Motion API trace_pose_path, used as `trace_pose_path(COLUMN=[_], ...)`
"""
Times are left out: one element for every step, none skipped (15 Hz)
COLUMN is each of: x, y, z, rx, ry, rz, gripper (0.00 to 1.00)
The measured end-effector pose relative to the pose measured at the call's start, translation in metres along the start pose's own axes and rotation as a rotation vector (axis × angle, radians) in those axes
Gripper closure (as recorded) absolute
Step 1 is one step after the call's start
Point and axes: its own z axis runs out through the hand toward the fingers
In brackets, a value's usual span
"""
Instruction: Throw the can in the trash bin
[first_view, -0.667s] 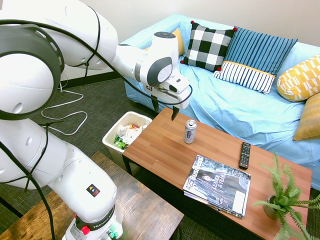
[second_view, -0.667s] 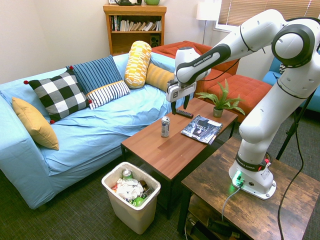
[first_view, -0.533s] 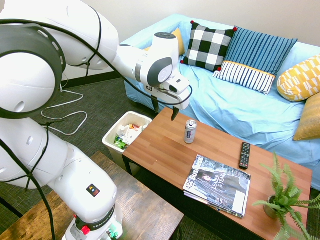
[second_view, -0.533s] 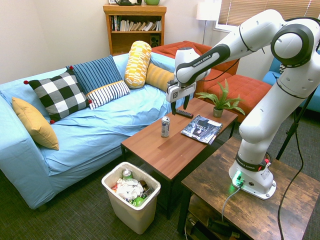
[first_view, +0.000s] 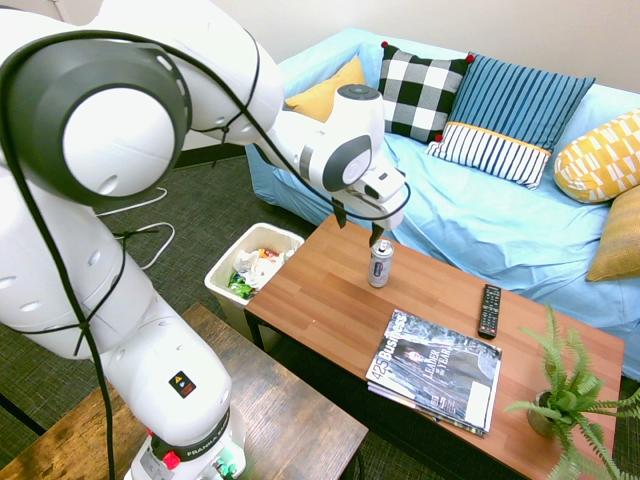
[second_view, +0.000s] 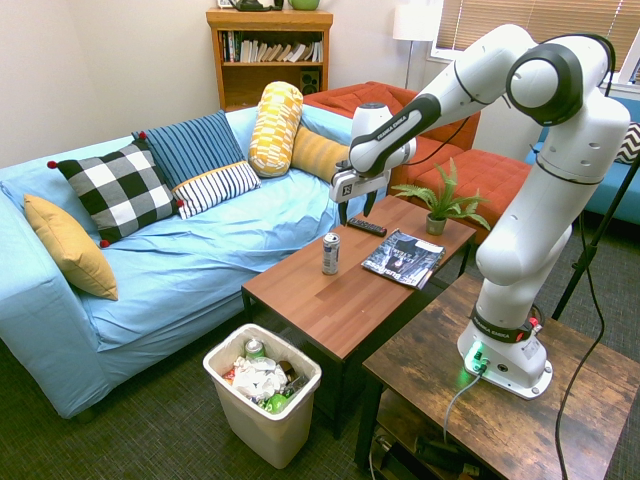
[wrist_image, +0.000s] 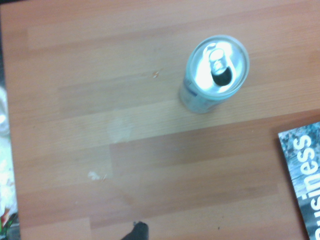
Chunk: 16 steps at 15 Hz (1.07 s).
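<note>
In the first exterior view, the slim silver-grey can (first_view: 380, 264) stands upright at centre on the wood-topped table (first_view: 310, 290). Above it, the gripper (first_view: 357, 226) is wide open, holding nothing. The blue-covered sofa (first_view: 470, 230) fills the upper right; magazines (first_view: 436, 370) lie lower right, the trash bin (first_view: 222, 284) left of centre.

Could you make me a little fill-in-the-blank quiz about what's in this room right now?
The can stands upright on the wooden ____.
The bin stands on the ____.
The potted ____ has long green leaves.
The gripper is ____, with its two fingers apart and nothing between them.

Missing words, in order: table; floor; plant; open.
</note>
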Motion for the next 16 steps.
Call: trace_pose_path(x=[0.01, 0.02, 0.029, 0.037, 0.043, 0.048, 0.052, 0.055, 0.058, 0.059, 0.06, 0.062, 0.063, 0.066, 0.069, 0.072], y=[-0.004, -0.01, -0.016, -0.024, -0.031, -0.038, -0.044, -0.048, -0.053, -0.058, -0.062, -0.068, -0.074, -0.078, -0.08, -0.081], z=[0.006, 0.013, 0.021, 0.029, 0.038, 0.048, 0.057, 0.068, 0.079, 0.091, 0.102, 0.11, 0.117, 0.124, 0.131, 0.139], rx=[0.0, -0.002, -0.005, -0.009, -0.013, -0.018, -0.026, -0.035, -0.046, -0.056, -0.063, -0.067, -0.071, -0.077, -0.084, -0.094], ry=[-0.002, -0.004, -0.009, -0.016, -0.024, -0.03, -0.036, -0.041, -0.048, -0.057, -0.066, -0.07, -0.073, -0.075, -0.078, -0.082], rz=[0.011, 0.019, 0.026, 0.032, 0.036, 0.037, 0.037, 0.039, 0.042, 0.044, 0.045, 0.044, 0.043, 0.045, 0.049, 0.053], gripper=[0.0, 0.0, 0.0, 0.0, 0.0, 0.0, 0.0, 0.0, 0.0, 0.0, 0.0, 0.0, 0.0, 0.0, 0.0, 0.0])
